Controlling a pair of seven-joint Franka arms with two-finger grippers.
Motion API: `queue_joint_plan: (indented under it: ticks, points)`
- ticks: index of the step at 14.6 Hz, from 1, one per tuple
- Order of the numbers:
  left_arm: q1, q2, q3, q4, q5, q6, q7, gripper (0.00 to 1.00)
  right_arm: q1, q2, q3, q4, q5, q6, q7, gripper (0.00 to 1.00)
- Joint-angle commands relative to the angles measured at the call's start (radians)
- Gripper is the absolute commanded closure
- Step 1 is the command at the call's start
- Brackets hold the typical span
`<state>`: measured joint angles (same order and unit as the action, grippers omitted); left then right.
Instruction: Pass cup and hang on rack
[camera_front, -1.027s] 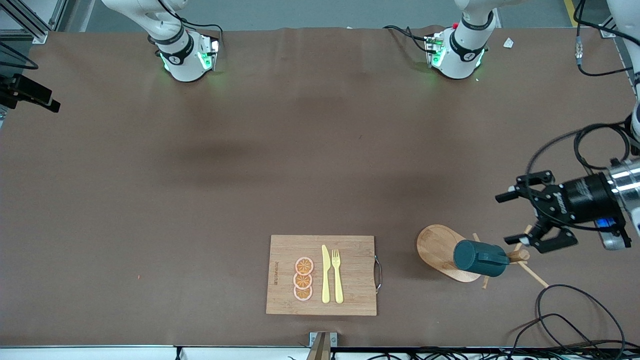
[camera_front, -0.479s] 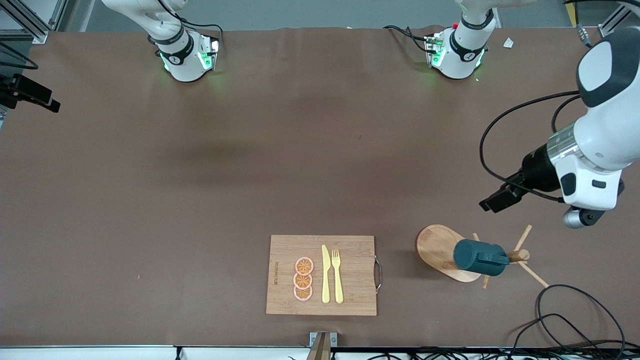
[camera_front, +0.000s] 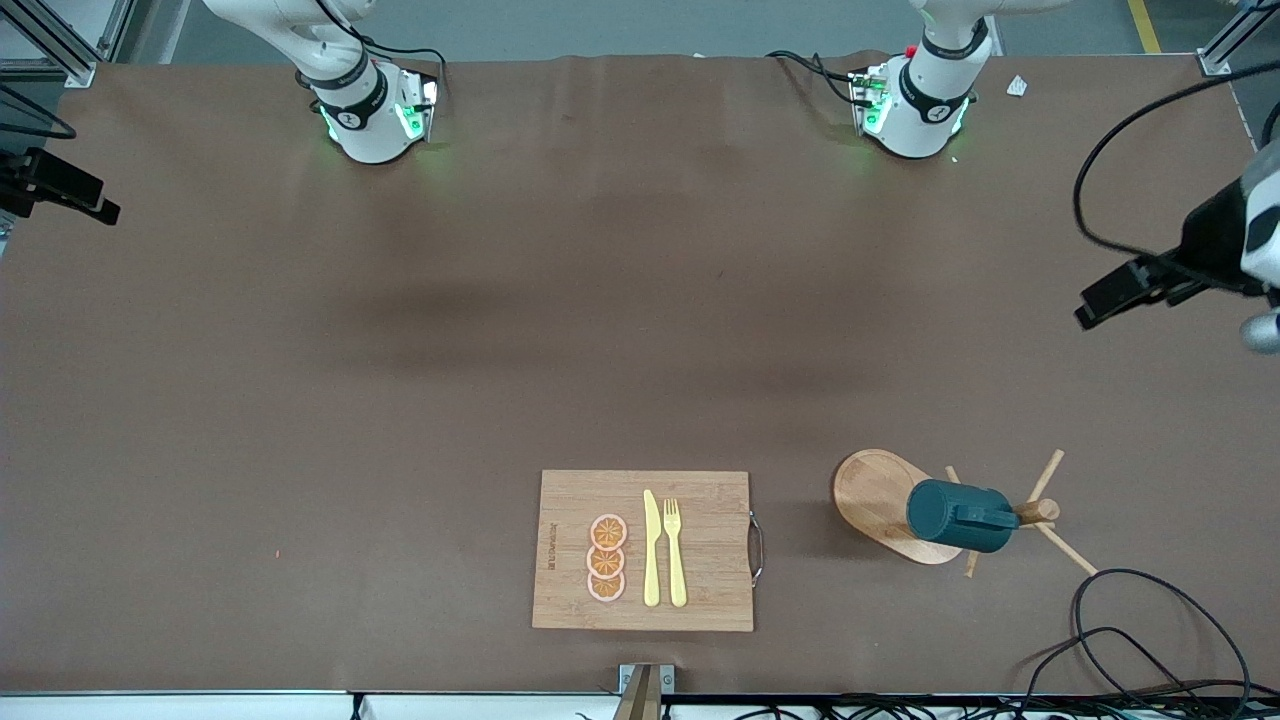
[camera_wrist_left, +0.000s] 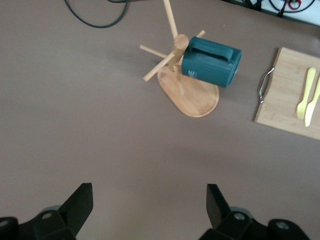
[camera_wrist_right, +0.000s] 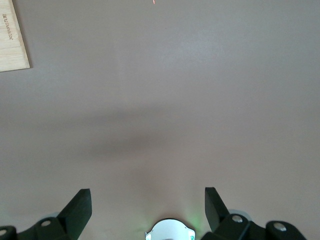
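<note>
The dark teal cup (camera_front: 958, 515) hangs by its handle on a peg of the light wooden rack (camera_front: 875, 495), tipped sideways over the oval base. Both also show in the left wrist view, the cup (camera_wrist_left: 212, 62) beside the rack's post (camera_wrist_left: 180, 42). My left gripper (camera_wrist_left: 148, 194) is open and empty, high over bare table and well clear of the rack. It shows in the front view, at the left arm's end of the table. My right gripper (camera_wrist_right: 147, 195) is open and empty over bare table near its own base; that arm waits.
A bamboo cutting board (camera_front: 700, 590) with a metal handle holds a yellow knife (camera_front: 651, 550), a fork (camera_front: 676, 550) and orange slices (camera_front: 606, 558). It lies beside the rack, toward the right arm's end. Black cables (camera_front: 1150, 640) lie near the rack at the table's front corner.
The left arm has pulled up and away from the rack toward the table's edge at its own end. The cup stays hanging on the rack. The right arm has not moved.
</note>
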<state>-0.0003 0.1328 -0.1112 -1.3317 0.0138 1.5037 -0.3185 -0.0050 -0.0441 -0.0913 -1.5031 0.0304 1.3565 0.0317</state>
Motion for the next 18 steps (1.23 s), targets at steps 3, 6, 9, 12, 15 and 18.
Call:
queue_joint_plan:
  ticks: [3,6,9,12,15,18]
  points:
    - [0.005,-0.180,0.103,-0.188,0.021,-0.037,0.324,0.00,-0.007,-0.023,0.005,-0.019,-0.009,0.004,-0.009,0.00]
    - [0.008,-0.258,0.103,-0.271,0.020,-0.043,0.332,0.00,-0.007,-0.023,0.005,-0.019,-0.009,0.004,-0.009,0.00]
    - [-0.004,-0.309,0.099,-0.330,0.014,-0.034,0.332,0.00,-0.009,-0.023,0.005,-0.019,-0.009,0.004,-0.009,0.00]
    - [-0.030,-0.329,0.094,-0.357,0.008,-0.031,0.326,0.00,-0.007,-0.023,0.005,-0.019,-0.010,0.004,-0.010,0.00]
    - [-0.035,-0.331,0.082,-0.368,-0.008,0.003,0.325,0.00,-0.004,-0.023,0.007,-0.019,-0.032,0.004,-0.015,0.00]
    - [-0.036,-0.318,0.085,-0.345,-0.038,0.010,0.329,0.00,-0.007,-0.023,0.005,-0.019,-0.032,0.006,-0.052,0.00]
